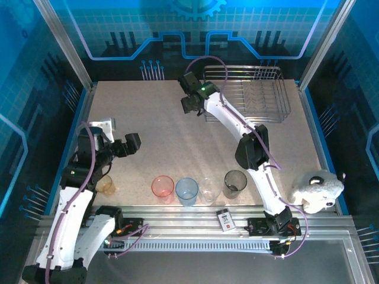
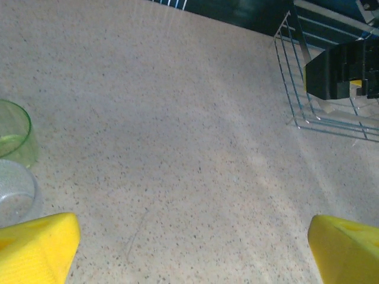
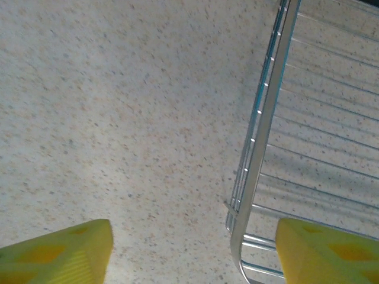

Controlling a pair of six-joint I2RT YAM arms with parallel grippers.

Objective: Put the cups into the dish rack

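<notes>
Five cups stand in a row near the front edge: amber (image 1: 106, 184), pink-red (image 1: 163, 188), light blue (image 1: 187, 190), clear (image 1: 208, 189) and smoky grey (image 1: 235, 183). The chrome wire dish rack (image 1: 249, 94) sits at the far right with no cup showing in it. My right gripper (image 1: 190, 100) hovers at the rack's left end, open and holding nothing (image 3: 195, 251); the rack's corner rim (image 3: 260, 148) lies below, between its yellow fingertips (image 3: 59, 251). My left gripper (image 1: 118, 135) is wide open over bare table (image 2: 192, 248). A pale green cup (image 2: 13, 139) and a clear cup (image 2: 15, 195) stand to its left.
A small black-and-white card (image 1: 225, 219) lies on the front rail. A white plush toy (image 1: 317, 190) sits at the front right by the right arm. Blue walls and metal posts close in the speckled table (image 1: 154, 136). The rack's near end (image 2: 308, 112) and the right gripper (image 2: 340, 71) face the left wrist.
</notes>
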